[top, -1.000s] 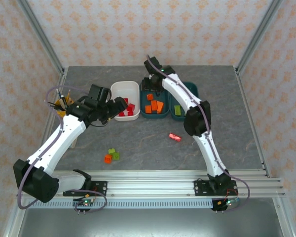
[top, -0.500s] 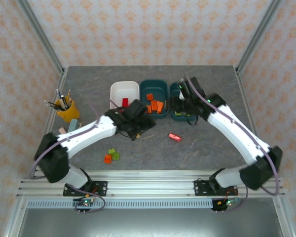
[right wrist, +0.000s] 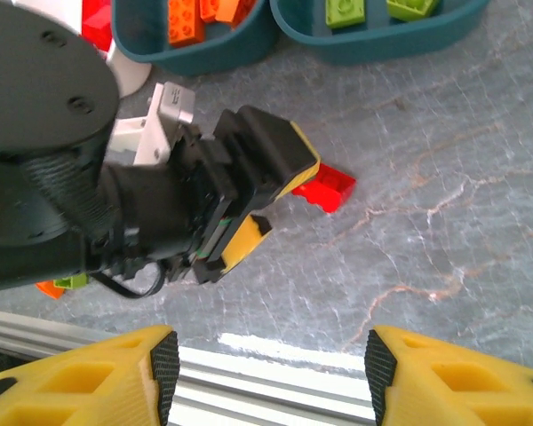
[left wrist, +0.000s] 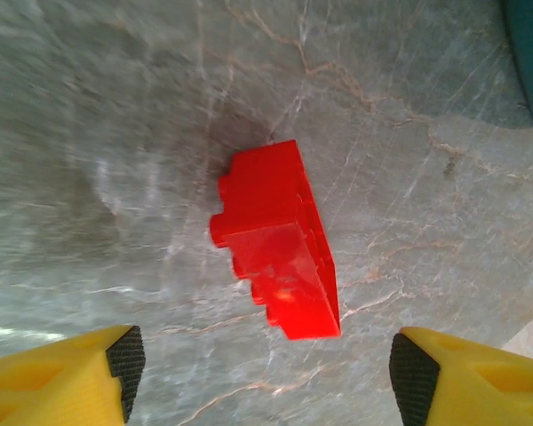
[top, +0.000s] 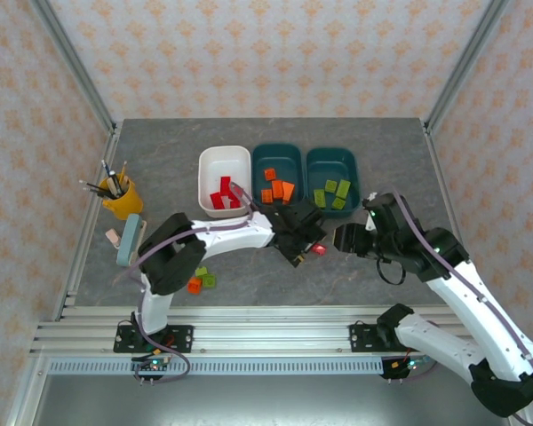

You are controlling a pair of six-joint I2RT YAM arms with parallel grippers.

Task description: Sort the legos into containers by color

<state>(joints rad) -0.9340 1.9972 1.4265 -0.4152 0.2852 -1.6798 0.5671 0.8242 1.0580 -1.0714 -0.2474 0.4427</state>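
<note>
Top external view showed three tubs in a row, and everything is placed here from the middle teal tub (top: 278,158), which held orange bricks (top: 278,191). Touching its left side stood the white tub (top: 225,164) with red bricks (top: 220,195); just beside its right side stood the other teal tub (top: 332,161) with lime green bricks (top: 331,193). A loose red brick (top: 319,249) lay flat on the grey table (top: 400,160) near that tub's front right corner. The left gripper (top: 302,244) hung over this brick, and the left wrist view showed its jaws spread wide and holding nothing, the brick (left wrist: 280,240) resting on the table ahead of the gap between its yellow fingers (left wrist: 124,355). The right gripper (top: 346,238) sat farther right of the tub's front, its jaws likewise wide apart and empty in the right wrist view (right wrist: 268,355). Well to the front left of the tub lay an orange brick (top: 194,285) beside two green ones (top: 204,277).
</note>
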